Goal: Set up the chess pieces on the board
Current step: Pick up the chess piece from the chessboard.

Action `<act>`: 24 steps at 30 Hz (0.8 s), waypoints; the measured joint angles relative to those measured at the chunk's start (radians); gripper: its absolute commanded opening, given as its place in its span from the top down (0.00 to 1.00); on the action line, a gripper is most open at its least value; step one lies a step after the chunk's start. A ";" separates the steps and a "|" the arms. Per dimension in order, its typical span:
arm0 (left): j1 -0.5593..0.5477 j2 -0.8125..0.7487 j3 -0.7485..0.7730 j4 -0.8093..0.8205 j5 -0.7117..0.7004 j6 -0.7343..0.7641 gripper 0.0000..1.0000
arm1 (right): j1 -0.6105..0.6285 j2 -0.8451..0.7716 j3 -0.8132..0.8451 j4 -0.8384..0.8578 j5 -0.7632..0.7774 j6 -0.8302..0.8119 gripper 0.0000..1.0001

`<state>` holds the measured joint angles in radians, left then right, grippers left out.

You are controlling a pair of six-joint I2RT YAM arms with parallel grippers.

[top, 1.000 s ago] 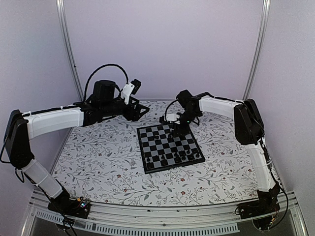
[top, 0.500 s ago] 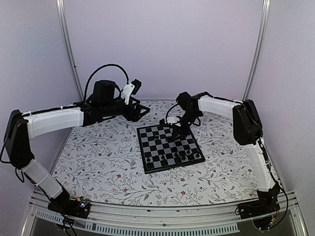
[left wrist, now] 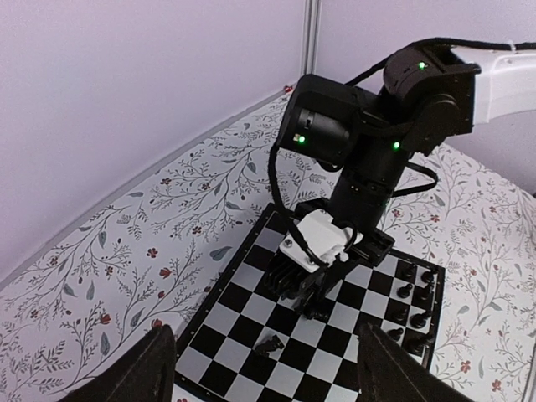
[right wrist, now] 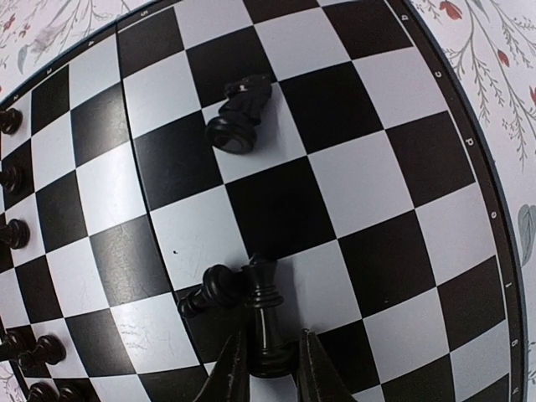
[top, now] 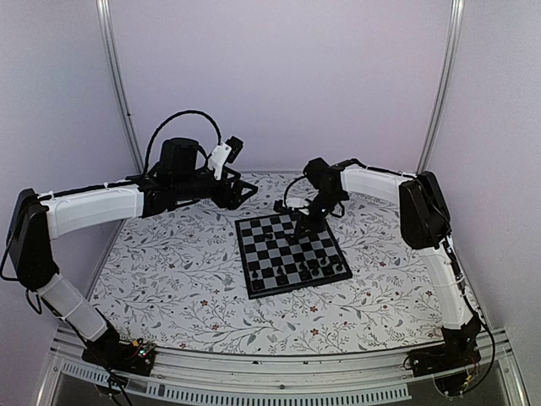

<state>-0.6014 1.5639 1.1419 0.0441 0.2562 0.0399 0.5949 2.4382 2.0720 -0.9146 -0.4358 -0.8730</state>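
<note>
Looks partly done, with several chess pieces (top: 314, 267) lined along the 6 o'clock edge of the board (top: 262, 245) and the right hand (right wrist: 270, 339) clamped on a toppled piece (right wrist: 261, 293) near 1 o'clock. Left to stand: two toppled pieces (right wrist: 241, 113), one just beside the held one at its 9 o'clock, likely crowding any lift; left hand (top: 243, 191) spread apart, off the board at 11 o'clock

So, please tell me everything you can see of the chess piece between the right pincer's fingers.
The tall piece is glossy black, plastic-looking, with a slim body, a collar ring and a wider round base. It lies on its side on the board. The right pincer appears closed on its base, one finger each side. A smaller fallen piece lies against it.
</note>
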 measured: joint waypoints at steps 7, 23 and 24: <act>0.000 0.019 0.000 0.007 -0.006 -0.008 0.23 | -0.030 -0.011 -0.034 0.033 -0.053 0.072 0.87; 0.007 0.199 0.025 0.163 0.133 -0.412 0.34 | -0.116 -0.204 -0.304 0.117 -0.293 0.271 0.88; 0.006 0.201 0.014 0.201 0.146 -0.458 0.34 | -0.115 -0.216 -0.312 0.124 -0.311 0.279 0.88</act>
<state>-0.5953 1.7645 1.1557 0.2455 0.4019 -0.4183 0.4801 2.2223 1.7603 -0.7906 -0.7464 -0.5941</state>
